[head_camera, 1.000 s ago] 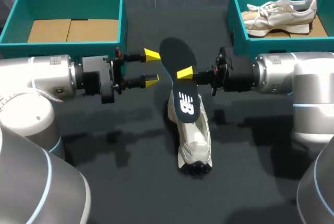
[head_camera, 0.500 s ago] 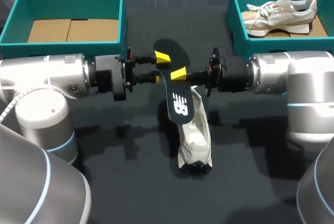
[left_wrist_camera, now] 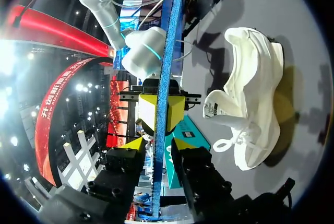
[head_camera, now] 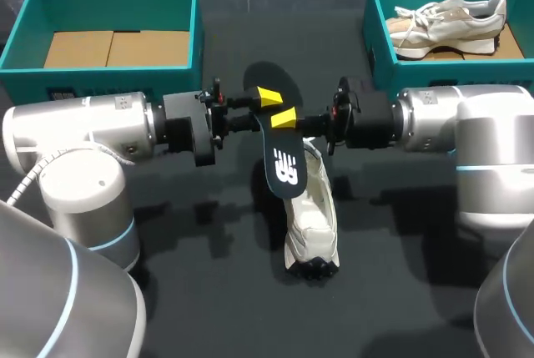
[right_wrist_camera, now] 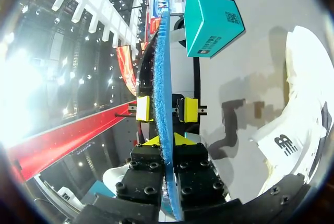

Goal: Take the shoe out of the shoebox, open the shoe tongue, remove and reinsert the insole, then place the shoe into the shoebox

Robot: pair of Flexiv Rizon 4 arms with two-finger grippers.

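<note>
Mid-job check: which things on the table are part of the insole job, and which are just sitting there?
In the job: insole, clamped in the right gripper; left gripper, open around it; shoe on the table; empty shoebox, likely.
Lying about: second shoebox; the other shoe in it.

Lit brightly and evenly from above in the head view. Throws soft shadows on the dark table (head_camera: 209,291) below the left arm (head_camera: 83,124) and right arm (head_camera: 442,120) and beside the shoe (head_camera: 310,224). Gleams off both silver casings. Flares white at the left of both wrist views.
</note>
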